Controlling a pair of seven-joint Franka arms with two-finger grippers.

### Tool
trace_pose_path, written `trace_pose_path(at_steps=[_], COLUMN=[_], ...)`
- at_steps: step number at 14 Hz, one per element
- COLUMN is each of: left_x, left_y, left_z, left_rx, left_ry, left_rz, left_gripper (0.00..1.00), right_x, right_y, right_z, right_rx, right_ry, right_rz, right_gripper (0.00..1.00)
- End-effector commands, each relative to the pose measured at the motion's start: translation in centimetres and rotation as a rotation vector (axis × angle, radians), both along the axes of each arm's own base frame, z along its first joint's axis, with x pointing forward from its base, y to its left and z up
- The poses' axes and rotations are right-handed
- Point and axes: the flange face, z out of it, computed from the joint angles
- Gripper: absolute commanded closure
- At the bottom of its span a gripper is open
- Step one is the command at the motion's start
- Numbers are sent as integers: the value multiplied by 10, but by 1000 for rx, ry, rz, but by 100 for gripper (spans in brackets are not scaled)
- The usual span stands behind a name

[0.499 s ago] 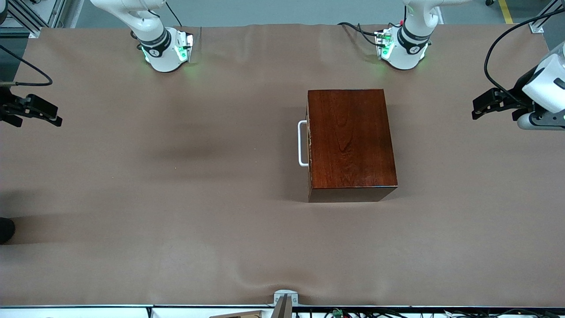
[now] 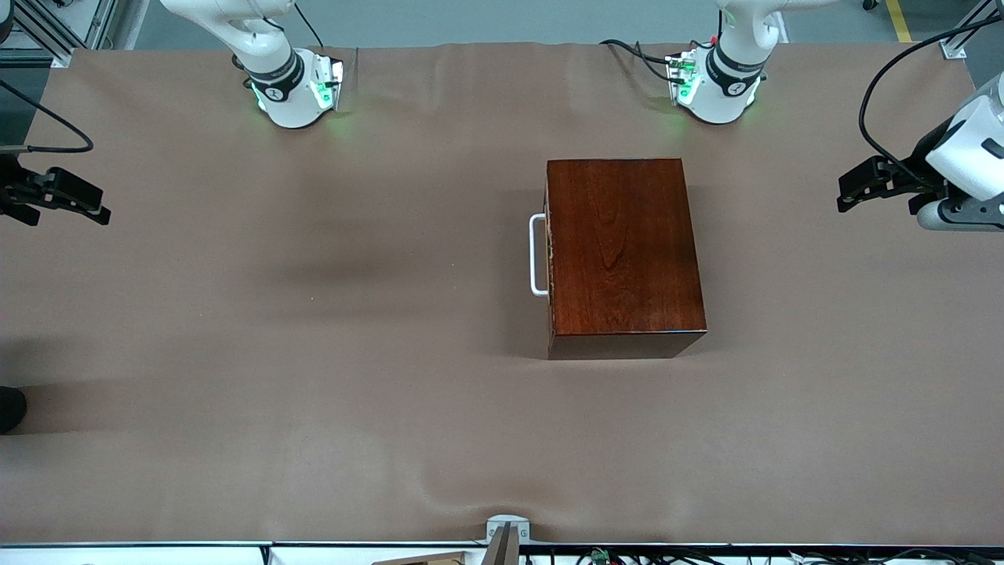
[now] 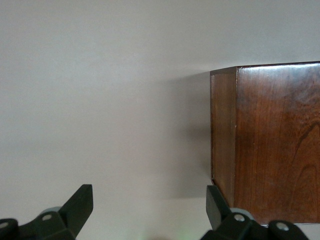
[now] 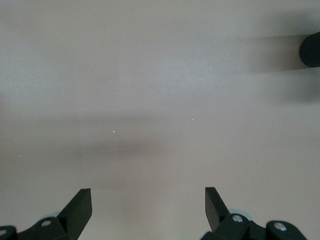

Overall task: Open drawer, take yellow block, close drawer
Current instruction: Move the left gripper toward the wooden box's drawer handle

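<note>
While the glossy dark reddish-brown wooden box [image 2: 623, 255] sits on the brown-covered table [image 2: 314, 353] toward the left arm's end, its drawer is shut — only the white U-shaped bar handle [image 2: 536, 255] shows; no yellow block is visible. Both arms wait: the left gripper [image 2: 871, 182] hangs spread wide and empty over that end of the table; the right gripper [image 2: 63, 200] — equally wide, empty — hangs over the right arm's end.
</note>
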Motion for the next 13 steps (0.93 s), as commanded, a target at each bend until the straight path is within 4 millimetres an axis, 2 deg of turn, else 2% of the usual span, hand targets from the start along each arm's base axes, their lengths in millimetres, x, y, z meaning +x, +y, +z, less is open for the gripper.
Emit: trace_pose_path(at_steps=[1, 7, 10, 13], left_x=[-4, 3, 0, 0], left_y=[-4, -14, -31, -36], left_z=[2, 1, 2, 2], left_rx=[-10, -15, -20, -16], left_ry=[-17, -38, -41, -41], left_rz=[-22, -22, -45, -11], left_gripper=[0, 0, 0, 0], right_x=[-3, -3, -3, -3], right_y=[0, 0, 1, 1], right_z=[6, 6, 6, 6], right_rx=[-12, -13, -12, -12], right_ry=[-8, -10, -10, -10], right_rz=[-9, -9, -8, -8], right_gripper=[0, 0, 0, 0])
